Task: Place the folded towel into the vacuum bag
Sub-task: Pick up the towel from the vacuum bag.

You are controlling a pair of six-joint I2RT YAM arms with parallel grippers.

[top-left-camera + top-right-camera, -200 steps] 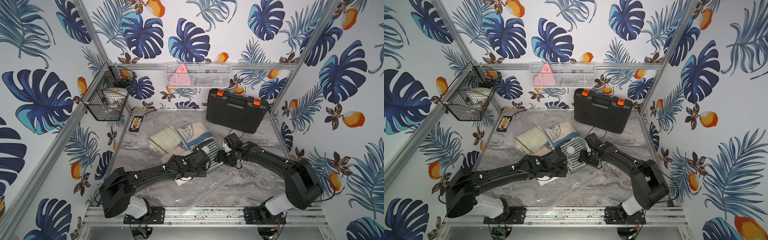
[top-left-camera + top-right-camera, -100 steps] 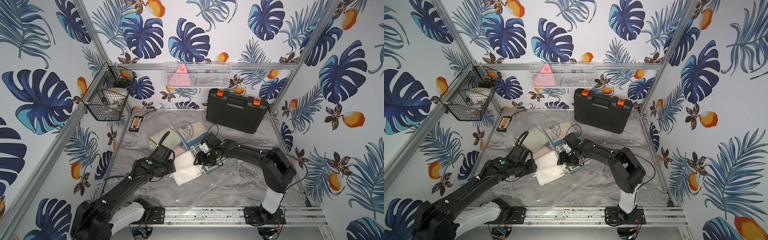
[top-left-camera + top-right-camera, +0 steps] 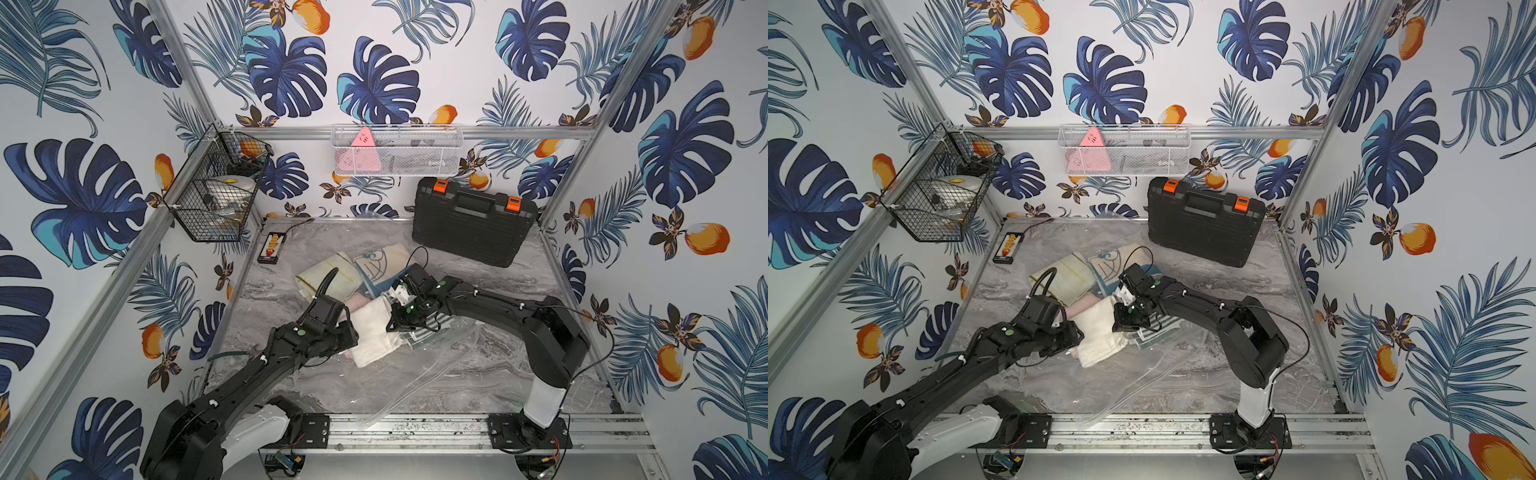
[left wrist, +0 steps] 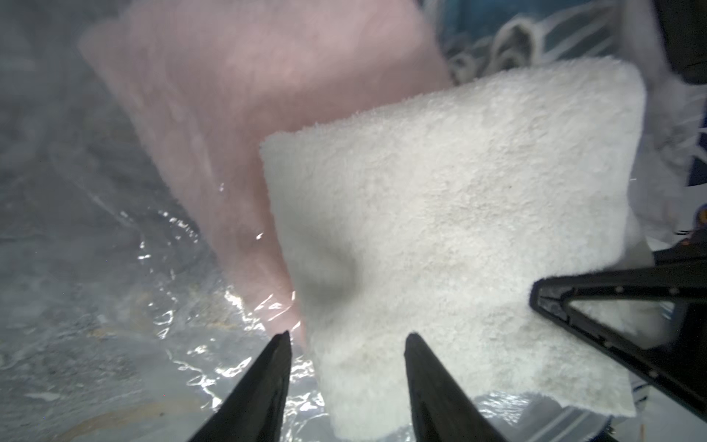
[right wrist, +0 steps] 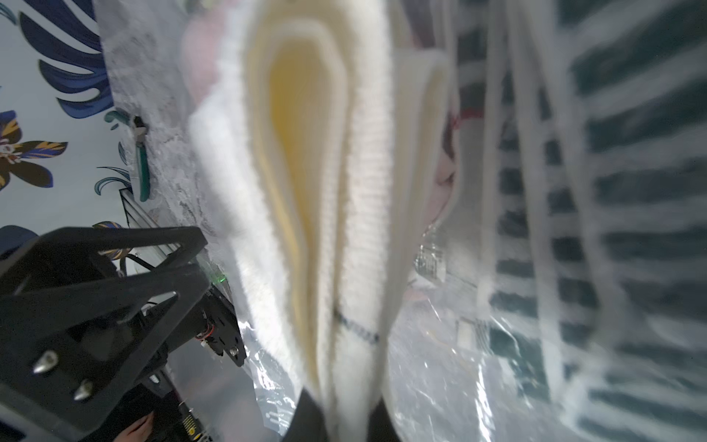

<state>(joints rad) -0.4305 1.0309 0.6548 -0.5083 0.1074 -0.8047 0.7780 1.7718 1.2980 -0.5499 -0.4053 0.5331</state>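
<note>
The folded towel (image 3: 372,334) (image 3: 1100,332) is white terry and lies mid-table, partly on the vacuum bag (image 3: 440,365) (image 3: 1158,361), a clear crinkly sheet running to the front rail. My right gripper (image 3: 395,322) (image 5: 346,405) is shut on the towel's (image 5: 355,229) right folded edge. At the towel's left corner my left gripper (image 3: 349,332) (image 4: 347,336) stands open, its fingertips (image 4: 283,340) either side of the towel's (image 4: 459,210) corner. A pink towel (image 4: 229,114) shows under the bag's plastic (image 4: 153,268).
Cream (image 3: 328,274), cartoon-print (image 3: 384,257) and striped (image 3: 432,328) towels lie around the white one. A black tool case (image 3: 473,226) stands at the back right. A black wire basket (image 3: 216,199) and a white mesh basket (image 3: 395,149) hang on the walls. A small charger (image 3: 272,247) lies back left.
My right gripper moved left onto the white towel and shut on its edge. My left arm drew back from the centre to the towel's left corner.
</note>
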